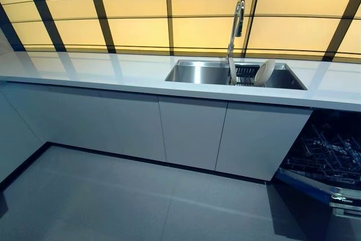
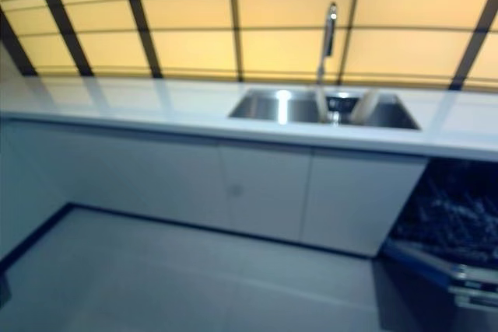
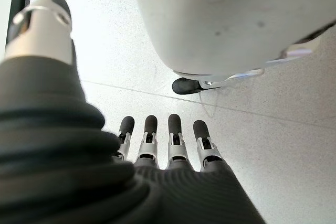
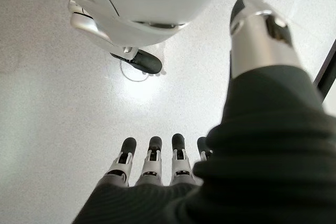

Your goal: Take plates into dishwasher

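Observation:
A cream plate point(image 1: 264, 72) stands on edge in a dark rack inside the steel sink point(image 1: 197, 73), beside the tall tap point(image 1: 237, 26). It also shows in the right eye view point(image 2: 364, 104). The dishwasher point(image 1: 324, 156) is open at the lower right, its wire rack pulled out and showing no plates. My left hand point(image 3: 157, 145) hangs over the floor with straight fingers and holds nothing. My right hand point(image 4: 157, 158) hangs the same way, fingers straight and empty. Neither hand shows in the eye views.
A long white counter point(image 1: 84, 69) runs across the view with white cabinet doors point(image 1: 192, 131) under it. A glowing panelled wall point(image 1: 141, 9) stands behind. Grey floor point(image 1: 113, 201) lies in front, with a dark skirting edge at the left.

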Controlling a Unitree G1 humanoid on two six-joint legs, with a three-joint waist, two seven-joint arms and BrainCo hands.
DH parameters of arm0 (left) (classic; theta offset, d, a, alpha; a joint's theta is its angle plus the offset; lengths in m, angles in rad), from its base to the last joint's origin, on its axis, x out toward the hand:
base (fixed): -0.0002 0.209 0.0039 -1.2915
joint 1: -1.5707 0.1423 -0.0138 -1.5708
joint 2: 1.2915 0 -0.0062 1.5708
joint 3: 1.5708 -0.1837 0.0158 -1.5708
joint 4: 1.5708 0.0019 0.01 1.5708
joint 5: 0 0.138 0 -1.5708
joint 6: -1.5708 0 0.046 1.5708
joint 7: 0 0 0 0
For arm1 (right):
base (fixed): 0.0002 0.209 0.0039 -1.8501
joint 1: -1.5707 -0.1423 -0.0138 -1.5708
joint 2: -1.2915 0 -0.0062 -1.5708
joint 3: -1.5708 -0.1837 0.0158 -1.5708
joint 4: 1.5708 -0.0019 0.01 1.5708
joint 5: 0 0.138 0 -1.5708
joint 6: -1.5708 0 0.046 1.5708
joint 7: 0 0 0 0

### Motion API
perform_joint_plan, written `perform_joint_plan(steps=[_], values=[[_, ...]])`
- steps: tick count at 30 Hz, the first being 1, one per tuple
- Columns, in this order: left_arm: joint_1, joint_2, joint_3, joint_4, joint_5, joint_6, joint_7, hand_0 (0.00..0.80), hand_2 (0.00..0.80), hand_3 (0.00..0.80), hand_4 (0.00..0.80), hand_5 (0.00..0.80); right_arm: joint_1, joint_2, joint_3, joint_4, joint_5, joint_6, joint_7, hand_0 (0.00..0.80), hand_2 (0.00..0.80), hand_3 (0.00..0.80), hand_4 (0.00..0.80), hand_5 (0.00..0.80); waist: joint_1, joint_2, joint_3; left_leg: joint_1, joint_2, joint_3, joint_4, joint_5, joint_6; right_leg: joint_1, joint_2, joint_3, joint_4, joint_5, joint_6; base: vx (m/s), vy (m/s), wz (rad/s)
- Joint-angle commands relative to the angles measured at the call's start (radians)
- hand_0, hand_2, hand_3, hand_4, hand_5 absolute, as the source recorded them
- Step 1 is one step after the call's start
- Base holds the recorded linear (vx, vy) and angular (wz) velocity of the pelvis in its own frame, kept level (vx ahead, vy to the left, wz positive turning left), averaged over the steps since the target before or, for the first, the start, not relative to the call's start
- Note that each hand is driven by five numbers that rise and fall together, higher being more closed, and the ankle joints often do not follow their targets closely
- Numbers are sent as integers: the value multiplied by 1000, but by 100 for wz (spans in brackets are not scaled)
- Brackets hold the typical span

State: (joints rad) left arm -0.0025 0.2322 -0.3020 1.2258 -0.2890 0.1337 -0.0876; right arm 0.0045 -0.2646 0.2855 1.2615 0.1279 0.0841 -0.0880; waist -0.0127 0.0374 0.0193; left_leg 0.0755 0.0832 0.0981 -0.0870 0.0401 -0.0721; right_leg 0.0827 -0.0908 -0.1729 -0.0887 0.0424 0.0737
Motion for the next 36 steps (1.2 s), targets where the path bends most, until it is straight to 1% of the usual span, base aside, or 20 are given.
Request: perform_joint_plan(steps=[1, 5, 9, 17, 20, 21, 22, 24, 25, 26, 28, 29, 33, 35, 36], values=[[-73, -13, -22, 34, 17, -5, 2, 0, 0, 0, 0, 0, -74, 9, 26, 26, -34, -6, 0, 0, 0, 0, 0, 0, -3, -41, 35, 16, -54, 27, 0, -38, 43, 10, -5, -8, 19, 4, 42, 0, 0, 0], [-69, -13, -21, 39, 28, -18, 15, 0, 0, 0, 0, 0, -74, 14, 34, 27, -57, -18, 0, 0, 0, 0, 0, 0, 0, -45, 33, 18, -55, 26, 0, -39, 43, 13, -6, -10, 19, 5, 43, 0, 0, 0], [-70, -9, -21, 40, 41, -27, 21, 0, 0, 0, 0, 0, -79, 13, 46, 18, -69, -10, -2, 0, 0, 0, 0, 0, 4, -48, 38, 15, -56, 23, 0, -38, 44, 11, -7, -8, 19, 6, 44, 0, 0, 0], [-72, -2, -16, 40, 46, -25, 28, 0, 0, 0, 0, 0, -81, 15, 55, 8, -65, -17, 21, 0, 0, 0, 0, 0, 6, -52, 44, 16, -58, 21, 0, -38, 48, 8, -9, -3, 23, 7, 44, 0, 0, 0], [-72, -1, -10, 40, 48, -24, 26, 0, 0, 0, 0, 0, -82, 14, 63, 2, -99, -43, 71, 0, 0, 0, 0, 0, 6, -53, 48, 17, -57, 22, 0, -38, 49, 7, -9, -2, 27, 6, 44, 0, 0, 0], [-73, 0, -9, 37, 49, -22, 27, 0, 0, 0, 0, 0, -84, 10, 78, -7, -159, -77, 109, 0, 0, 0, 0, 0, 8, -54, 49, 16, -57, 21, 0, -37, 49, 6, -10, -2, 28, 6, 44, 0, 0, 0], [-73, 1, -9, 35, 51, -21, 27, 0, 0, 0, 0, 0, -86, 9, 87, -11, -166, -87, 117, 0, 0, 0, 0, 0, 9, -54, 50, 16, -57, 19, 0, -37, 49, 7, -11, -3, 28, 6, 44, 0, 0, 0], [-77, 8, -15, 26, 65, -10, 22, 0, 0, 0, 0, 0, -98, 0, 135, -49, -179, -140, 197, 0, 0, 0, 0, 0, 19, -60, 52, 16, -57, 12, 0, -35, 47, 10, -13, -8, 26, 8, 46, 14, -37, 3], [-77, 10, -16, 25, 68, -8, 21, 0, 0, 0, 0, 0, -100, -2, 140, -56, -179, -147, 210, 0, 0, 0, 0, 0, 20, -61, 52, 16, -57, 11, 0, -35, 47, 11, -13, -9, 26, 9, 47, 26, -59, 6], [-78, 17, -18, 22, 80, -3, 17, 0, 0, 0, 0, 0, -110, -9, 157, -86, -166, -173, 261, 0, 0, 0, 0, 0, 26, -66, 51, 15, -57, 6, 0, -34, 46, 13, -13, -11, 24, 9, 47, 31, -65, 9], [-76, 24, -22, 15, 91, 2, 14, 0, 0, 0, 0, 0, -118, -16, 177, -120, -157, -202, 290, 0, 0, 0, 0, 0, 32, -71, 51, 14, -57, 1, 0, -33, 46, 14, -12, -13, 23, 9, 47, 33, -78, 11], [-72, 36, -28, 5, 101, 8, 13, 0, 0, 0, 0, 0, -131, -35, 201, -194, -139, -231, 331, 0, 0, 0, 0, 0, 39, -77, 52, 12, -55, -2, 0, -31, 45, 14, -12, -15, 24, 9, 48, 26, -91, 9], [-60, 56, -34, -27, 111, 25, 21, 0, 0, 0, 0, 0, -145, -84, 248, -424, -130, -229, 396, 0, 0, 0, 0, 0, 44, -87, 53, 3, -52, -8, 0, -27, 46, 3, -9, -18, 32, 6, 46, 7, -104, 6], [-53, 72, -35, -39, 122, 34, 24, 0, 0, 0, 0, 0, -163, -133, 284, -584, -93, -189, 451, 0, 0, 0, 0, 0, 46, -92, 54, 1, -49, -9, 0, -25, 47, -2, -5, -16, 46, -3, 43, 6, -126, 7], [-51, 79, -35, -42, 127, 43, 29, 0, 0, 0, 0, 0, -174, -160, 296, -654, -70, -187, 492, 0, 0, 0, 0, 0, 45, -94, 55, 0, -46, -9, 0, -24, 47, -4, -3, -15, 55, -9, 41, -2, -101, 7]])
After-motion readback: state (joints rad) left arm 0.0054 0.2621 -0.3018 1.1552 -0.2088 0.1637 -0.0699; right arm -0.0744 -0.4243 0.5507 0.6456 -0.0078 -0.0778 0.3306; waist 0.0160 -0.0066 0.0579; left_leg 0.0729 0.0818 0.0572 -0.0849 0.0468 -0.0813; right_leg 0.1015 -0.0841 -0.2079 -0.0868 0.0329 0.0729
